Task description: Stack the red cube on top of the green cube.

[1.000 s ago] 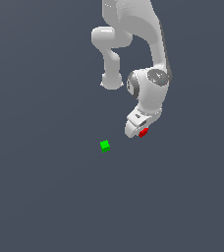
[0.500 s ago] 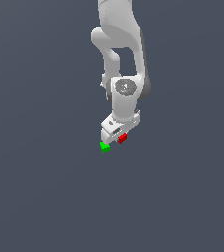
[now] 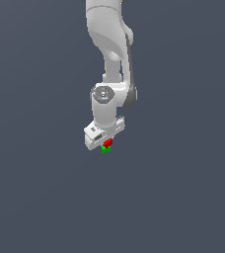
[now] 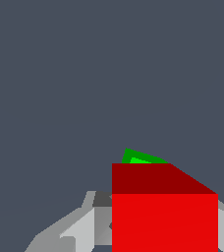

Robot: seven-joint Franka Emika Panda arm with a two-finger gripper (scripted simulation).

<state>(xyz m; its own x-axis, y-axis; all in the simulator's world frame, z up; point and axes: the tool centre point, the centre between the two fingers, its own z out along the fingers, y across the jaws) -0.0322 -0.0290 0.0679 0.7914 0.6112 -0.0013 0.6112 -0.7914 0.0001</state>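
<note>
Pincer (image 3: 106, 142) is closed on the red cube (image 3: 108, 142), which sits between its fingertips; in the wrist view the red cube (image 4: 164, 211) fills the near field with pale finger parts on both sides of it. The green cube (image 3: 105, 148) rests on the grey bench (image 3: 183, 197) directly under the red one in the exterior view; whether the two faces touch or a small gap remains cannot be told. In the wrist view only a corner of the green cube (image 4: 138, 158) peeks out past the far edge of the red cube, and it looks turned relative to the red faces. Risk, as judged: that peek suggests an offset and a yaw mismatch, so releasing here could leave the red cube overhanging, and it may tip or slide off. Pressing lower could shove the green cube sideways. Opening from any height could let the red cube bounce. A finger brushing the green cube on opening could also shift the stack. Arm pose: it hangs near-vertical from the top of the exterior view, wrist pointing straight down, pincer body skewed diagonally over the cubes.
</note>
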